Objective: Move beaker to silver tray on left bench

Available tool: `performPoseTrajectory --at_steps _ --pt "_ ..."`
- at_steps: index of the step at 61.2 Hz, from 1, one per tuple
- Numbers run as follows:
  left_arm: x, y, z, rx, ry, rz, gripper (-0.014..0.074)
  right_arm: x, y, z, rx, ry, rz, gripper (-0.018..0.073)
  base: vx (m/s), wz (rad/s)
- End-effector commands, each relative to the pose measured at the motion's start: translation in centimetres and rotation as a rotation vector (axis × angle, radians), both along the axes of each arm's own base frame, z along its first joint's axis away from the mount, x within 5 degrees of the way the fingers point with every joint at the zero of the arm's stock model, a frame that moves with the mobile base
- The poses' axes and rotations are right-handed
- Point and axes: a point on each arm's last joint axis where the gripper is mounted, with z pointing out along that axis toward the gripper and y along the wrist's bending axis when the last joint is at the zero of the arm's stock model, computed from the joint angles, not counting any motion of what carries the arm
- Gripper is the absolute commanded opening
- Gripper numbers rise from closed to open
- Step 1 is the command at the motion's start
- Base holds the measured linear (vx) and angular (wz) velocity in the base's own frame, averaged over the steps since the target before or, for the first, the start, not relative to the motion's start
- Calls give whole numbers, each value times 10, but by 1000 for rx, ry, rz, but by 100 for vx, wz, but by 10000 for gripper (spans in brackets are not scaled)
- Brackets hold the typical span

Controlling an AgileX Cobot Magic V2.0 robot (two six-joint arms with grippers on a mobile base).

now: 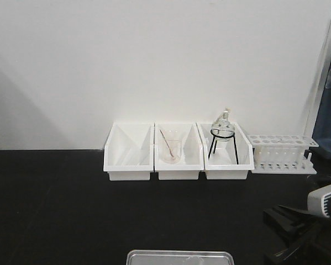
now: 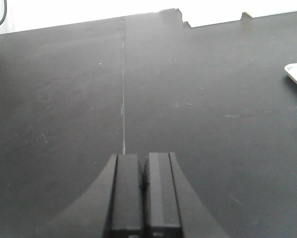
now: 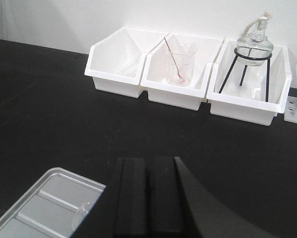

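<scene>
Both tools, left (image 2: 143,198) and right (image 3: 148,198), sit pressed together (gripping nothing) above the left bench (image 2: 188,89).

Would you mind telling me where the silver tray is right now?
The silver tray lies on the black bench at the bottom edge of the front view, in front of the middle white bin.

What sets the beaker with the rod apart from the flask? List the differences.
The beaker is straight-sided and open-topped; the flask is round-bodied with a narrow neck. The beaker sits low in the middle bin; the flask is raised on a black stand in the right bin. The beaker holds a leaning reddish rod; the flask has none. Both are clear glass.
</scene>
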Motion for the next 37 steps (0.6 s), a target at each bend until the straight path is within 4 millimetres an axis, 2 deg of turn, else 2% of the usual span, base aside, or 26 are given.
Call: performPoseTrajectory --at_steps 1,37 --pt "2 -1 0 -7 -63 -11 1 -1 2 17 34 -75 28 -14 0 0" --pt "2 -1 0 -7 -63 -11 1 -1 2 17 31 -76 29 -14 0 0"
